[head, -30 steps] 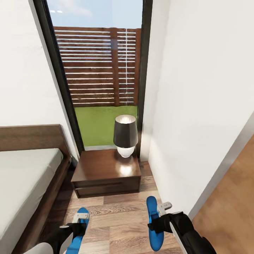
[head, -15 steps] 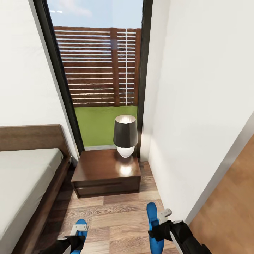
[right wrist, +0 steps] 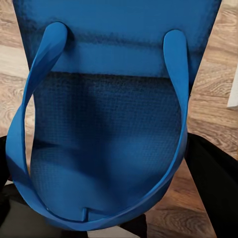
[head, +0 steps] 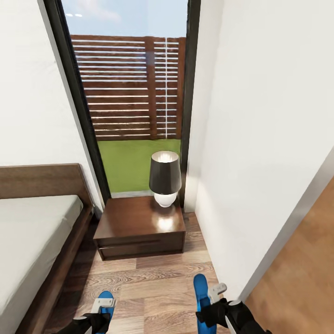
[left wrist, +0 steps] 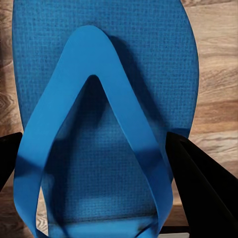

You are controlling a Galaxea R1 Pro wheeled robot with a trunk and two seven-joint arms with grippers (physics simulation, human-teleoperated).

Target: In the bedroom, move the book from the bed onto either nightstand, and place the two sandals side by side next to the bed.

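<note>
Low in the head view, my left gripper is shut on one bright blue sandal, held just above the wood floor beside the bed. My right gripper is shut on the other sandal close to the white wall. In the left wrist view the sandal lies strap-up between black fingers. The right wrist view shows its sandal between dark fingers. The dark brown nightstand stands ahead. The book is out of view.
A lamp with a dark shade sits at the nightstand's back right. A tall window rises behind it. The white wall closes in the right side, leaving a narrow strip of wood floor between it and the bed frame.
Both arms have drawn back toward the lower edge of the head view, carrying their sandals with them. The bed, nightstand and lamp have not shifted.
</note>
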